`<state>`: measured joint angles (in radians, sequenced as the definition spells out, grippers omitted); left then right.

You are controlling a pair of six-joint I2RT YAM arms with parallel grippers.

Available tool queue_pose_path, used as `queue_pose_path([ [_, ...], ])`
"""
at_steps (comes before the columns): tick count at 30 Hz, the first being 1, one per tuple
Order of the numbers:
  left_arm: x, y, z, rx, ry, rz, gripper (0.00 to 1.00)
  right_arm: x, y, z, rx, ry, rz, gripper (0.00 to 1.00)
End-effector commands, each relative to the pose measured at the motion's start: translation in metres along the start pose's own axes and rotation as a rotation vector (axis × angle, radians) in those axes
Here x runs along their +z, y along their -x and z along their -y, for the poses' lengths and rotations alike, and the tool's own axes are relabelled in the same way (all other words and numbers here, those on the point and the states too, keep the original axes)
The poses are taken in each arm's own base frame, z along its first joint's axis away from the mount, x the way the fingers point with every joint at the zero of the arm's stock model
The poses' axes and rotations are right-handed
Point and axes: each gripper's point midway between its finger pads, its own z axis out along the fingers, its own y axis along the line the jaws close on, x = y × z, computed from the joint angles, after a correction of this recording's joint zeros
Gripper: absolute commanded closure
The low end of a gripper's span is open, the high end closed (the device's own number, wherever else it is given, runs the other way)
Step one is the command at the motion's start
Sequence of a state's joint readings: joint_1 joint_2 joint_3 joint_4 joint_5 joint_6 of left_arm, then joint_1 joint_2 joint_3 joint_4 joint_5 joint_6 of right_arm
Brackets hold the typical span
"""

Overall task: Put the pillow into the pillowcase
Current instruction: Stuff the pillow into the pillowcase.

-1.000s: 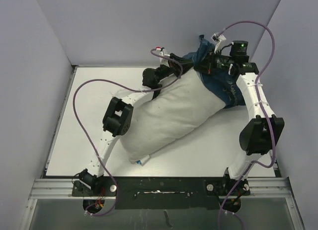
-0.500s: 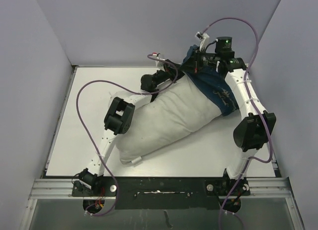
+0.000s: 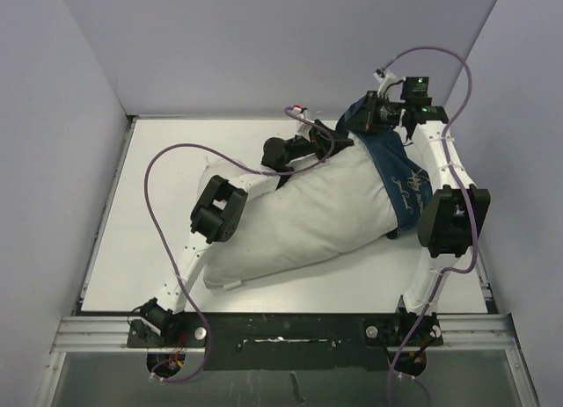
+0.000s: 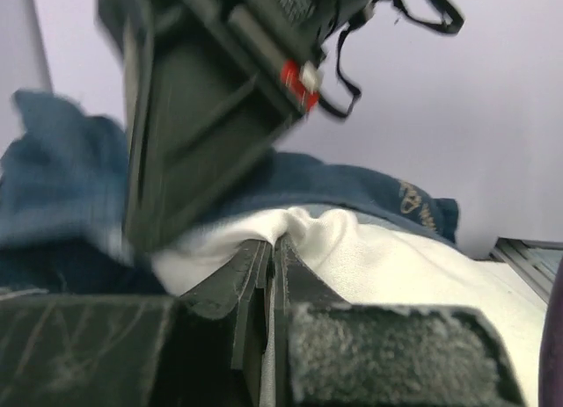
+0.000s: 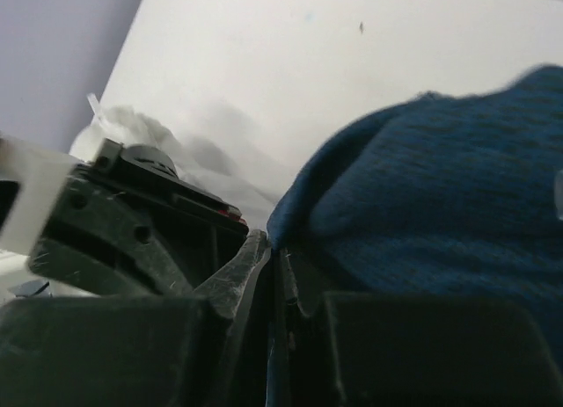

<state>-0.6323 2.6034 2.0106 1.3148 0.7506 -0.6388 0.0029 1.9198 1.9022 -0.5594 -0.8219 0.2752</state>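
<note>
A: Pillow [image 3: 299, 218] lies diagonal on surface [image 3: 158, 205], only far end in pillowcase [image 3: 400, 165].
B: Left gripper [image 4: 269, 246] pinches pillow cloth, right gripper [image 5: 269, 242] pinches pillowcase edge. Risk: thin pinch slips w/ next tug, or edge bunches vs. pillow bulk.

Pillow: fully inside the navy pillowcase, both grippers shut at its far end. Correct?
No. The top external view shows only the far end of the pillow inside the pillowcase; most of it lies bare on the table. The left gripper and right gripper are shut at that far end.
</note>
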Motion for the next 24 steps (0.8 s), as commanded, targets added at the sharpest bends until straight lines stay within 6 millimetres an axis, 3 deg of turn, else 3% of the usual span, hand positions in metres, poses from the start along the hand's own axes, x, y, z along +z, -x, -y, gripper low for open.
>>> queue_pose_path([
  [1,0.009,0.036,0.029,0.072,-0.145,0.037,1.0,0.031,-0.035,-0.031,-0.057,0.048,-0.108,1.0],
  [4,-0.001,0.031,0.037,0.038,-0.189,-0.021,1.0,0.031,-0.021,-0.035,-0.115,0.052,-0.083,1.0],
  [6,-0.006,0.028,0.039,0.01,-0.196,-0.031,1.0,0.035,-0.021,-0.045,-0.159,0.081,-0.101,1.0],
  [13,-0.023,0.021,0.02,-0.031,-0.159,-0.036,1.0,0.029,-0.031,-0.148,-0.31,0.359,-0.142,0.99],
  [17,-0.009,0.044,-0.004,0.087,-0.056,0.056,1.0,0.024,-0.044,-0.176,-0.197,0.467,-0.172,0.99],
  [19,-0.006,0.067,-0.025,0.141,0.072,0.156,1.0,0.024,-0.054,-0.172,-0.138,0.457,-0.192,0.99],
  [20,-0.008,0.081,-0.034,0.164,0.14,0.216,1.0,0.026,-0.058,-0.159,-0.119,0.414,-0.197,0.99],
  [22,-0.014,0.094,-0.049,0.178,0.246,0.286,1.0,0.031,-0.065,-0.119,-0.051,0.301,-0.204,0.98],
  [24,-0.019,0.092,-0.057,0.173,0.3,0.291,1.0,0.038,-0.075,-0.068,0.039,0.188,-0.219,0.97],
])
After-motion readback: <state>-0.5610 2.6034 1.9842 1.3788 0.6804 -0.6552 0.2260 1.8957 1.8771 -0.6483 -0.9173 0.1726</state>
